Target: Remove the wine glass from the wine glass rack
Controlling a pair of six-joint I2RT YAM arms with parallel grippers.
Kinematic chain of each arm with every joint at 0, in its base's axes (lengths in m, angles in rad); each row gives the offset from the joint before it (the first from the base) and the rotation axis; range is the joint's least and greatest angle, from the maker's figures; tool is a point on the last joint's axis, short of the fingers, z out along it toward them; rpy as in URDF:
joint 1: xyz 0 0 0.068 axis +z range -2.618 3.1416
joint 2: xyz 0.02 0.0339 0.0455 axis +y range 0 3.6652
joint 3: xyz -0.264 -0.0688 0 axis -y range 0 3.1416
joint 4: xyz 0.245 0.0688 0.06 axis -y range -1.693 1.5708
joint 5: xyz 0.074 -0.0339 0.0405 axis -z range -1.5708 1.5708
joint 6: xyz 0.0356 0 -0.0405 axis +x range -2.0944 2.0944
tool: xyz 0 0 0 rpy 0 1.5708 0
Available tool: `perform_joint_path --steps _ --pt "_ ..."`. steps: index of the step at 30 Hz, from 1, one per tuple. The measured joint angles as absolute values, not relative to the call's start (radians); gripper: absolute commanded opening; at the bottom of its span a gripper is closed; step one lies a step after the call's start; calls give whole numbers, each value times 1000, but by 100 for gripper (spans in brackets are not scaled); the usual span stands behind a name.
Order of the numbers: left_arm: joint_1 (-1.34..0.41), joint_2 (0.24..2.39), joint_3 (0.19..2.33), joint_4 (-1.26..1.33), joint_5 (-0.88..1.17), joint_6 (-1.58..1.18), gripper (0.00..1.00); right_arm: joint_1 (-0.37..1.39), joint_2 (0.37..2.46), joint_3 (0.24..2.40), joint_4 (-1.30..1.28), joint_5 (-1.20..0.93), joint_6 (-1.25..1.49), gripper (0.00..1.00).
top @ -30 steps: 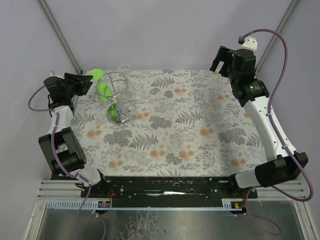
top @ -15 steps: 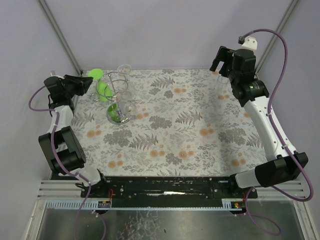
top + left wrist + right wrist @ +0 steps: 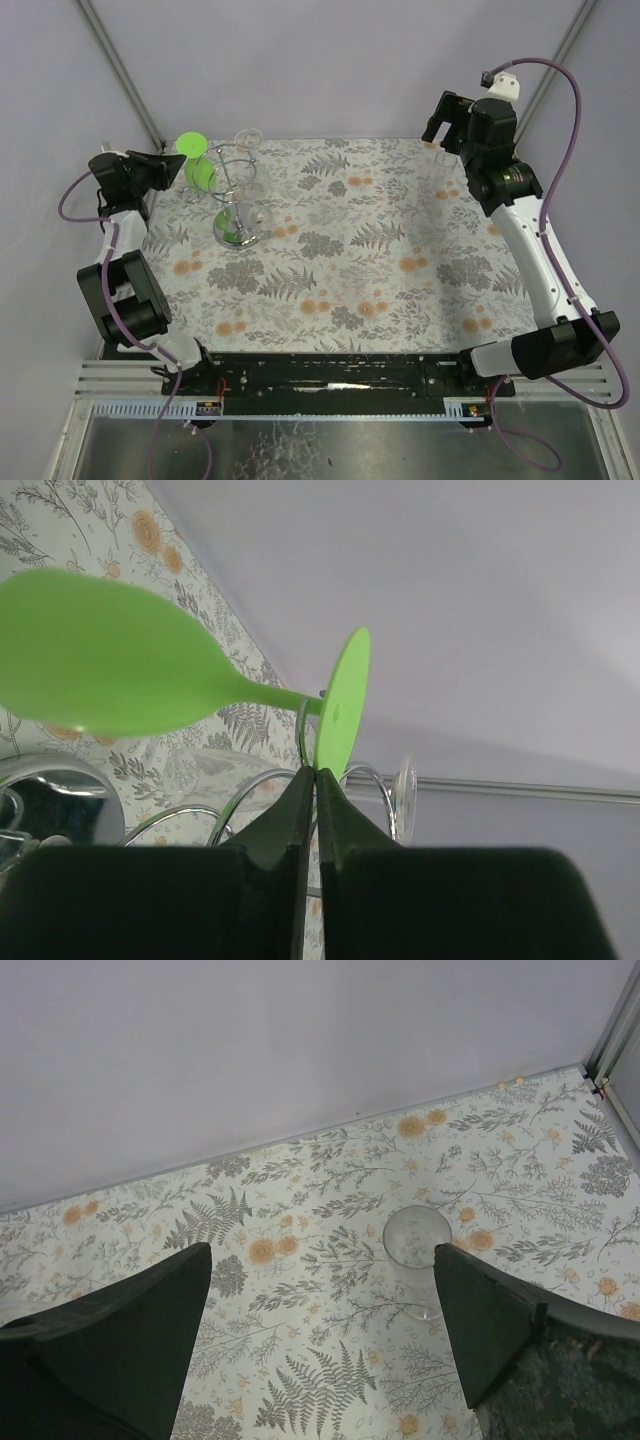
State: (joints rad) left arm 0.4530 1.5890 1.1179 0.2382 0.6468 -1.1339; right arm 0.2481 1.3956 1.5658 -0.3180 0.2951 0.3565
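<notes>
A green wine glass (image 3: 203, 176) hangs tilted at the left side of the wine glass rack (image 3: 234, 196), a silver wire stand with a round shiny base. My left gripper (image 3: 178, 160) is shut on the edge of the glass's round green foot (image 3: 340, 705). In the left wrist view the fingertips (image 3: 317, 772) pinch the foot, the bowl (image 3: 100, 680) points left, and the rack's wire loops (image 3: 250, 800) curve just behind. A clear wine glass (image 3: 250, 140) hangs on the rack too. My right gripper (image 3: 445, 120) is open and empty, high at the far right.
A clear tumbler (image 3: 417, 1240) stands on the floral tablecloth below my right gripper, and it also shows in the top view (image 3: 443, 172). A second clear glass (image 3: 263, 214) sits low by the rack's base. The back wall and corner posts are close behind the rack.
My left gripper has closed on the foot of the green glass, whose bowl has shifted left, away from the rack's post. The right arm has barely moved.
</notes>
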Motion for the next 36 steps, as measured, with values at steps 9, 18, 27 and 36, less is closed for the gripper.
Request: perform_joint_path --steps 9,18,27,36 --pt "453 1589 1118 241 647 -1140 17 248 1387 1566 -318 295 356 99" --pt "453 1589 1118 241 647 -1148 41 248 1365 1555 -326 297 356 99" --pt "453 1589 1118 241 639 -1148 38 248 1349 1551 -332 297 356 99" --pt "450 1605 1118 253 624 -1152 25 248 1341 1551 -334 297 356 99"
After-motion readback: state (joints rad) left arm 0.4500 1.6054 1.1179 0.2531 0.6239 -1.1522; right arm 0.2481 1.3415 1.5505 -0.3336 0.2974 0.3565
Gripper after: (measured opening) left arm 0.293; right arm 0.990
